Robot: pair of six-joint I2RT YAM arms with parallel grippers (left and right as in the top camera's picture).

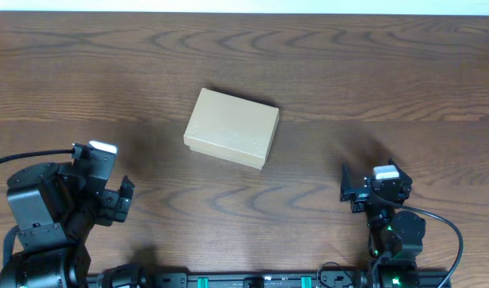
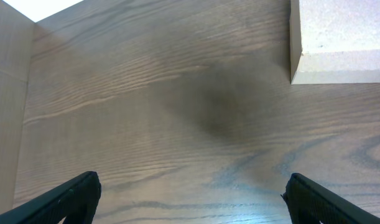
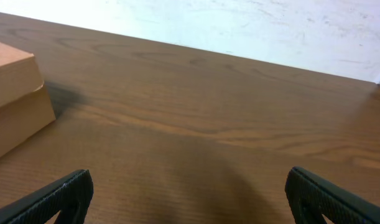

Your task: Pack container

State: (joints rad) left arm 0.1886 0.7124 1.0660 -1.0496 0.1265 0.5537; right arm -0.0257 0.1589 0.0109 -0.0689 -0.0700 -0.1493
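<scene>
The container [image 1: 232,127] is a small tan cardboard box with its lid down, lying slightly askew mid-table. Its corner appears at the top right of the left wrist view [image 2: 339,40] and at the left edge of the right wrist view [image 3: 12,102]. My left gripper [image 1: 100,172] is near the front left of the table, well short of the box, its jaws wide open over bare wood [image 2: 190,199]. My right gripper [image 1: 374,178] is at the front right, also apart from the box, open with nothing between its fingers [image 3: 190,199].
The wooden table [image 1: 348,72] carries only the box. Its far edge meets a white wall [image 3: 252,28]. A table edge or seam runs down the left of the left wrist view [image 2: 29,74]. Cables trail from the cameras on both wrists.
</scene>
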